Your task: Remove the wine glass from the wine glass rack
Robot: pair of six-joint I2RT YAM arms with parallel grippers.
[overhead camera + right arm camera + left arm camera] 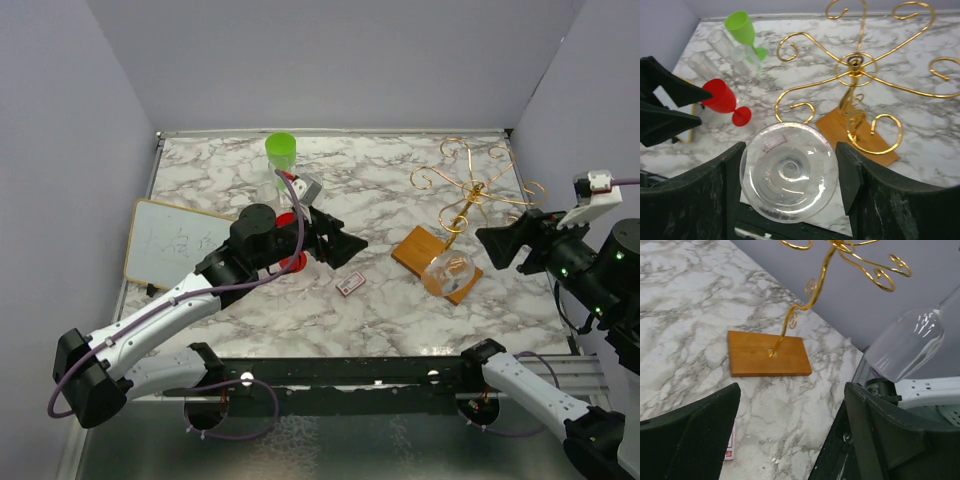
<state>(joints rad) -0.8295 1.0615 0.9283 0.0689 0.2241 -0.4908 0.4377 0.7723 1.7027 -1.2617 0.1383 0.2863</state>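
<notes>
At the right side of the bench [400,320], the right pincer [790,149] grips the wine glass [788,172] end-on, a finger pressed to each side of its round outline. The glass hangs in the air above the near edge of the wooden base [755,360] of the wine glass rack [470,185], apparently free of the gold scroll arms. The left pincer [791,390], mid-bench, stands wide open and empty, facing the rack.

The glass looks light, rigid, thin-walled and slick. Too hard a squeeze could crack it, too soft a one could let it slide, and a knock against the wire could chip it. The stem or the thicker foot looks the safer hold; the bowl's curve offers little purchase.

The right wrist view shows that the fingers bear on the foot, not on the bowl's lip. In the left wrist view the stem runs out of the picture, so the glass's gripped end and its clearance from the nearest hook cannot be checked. From overhead, the bowl blurs into the brown base beneath it.

Toward the far edge, a red cup [722,97], a green cup [281,150] and clear tumblers [715,50] overlap, their number unclear.
</notes>
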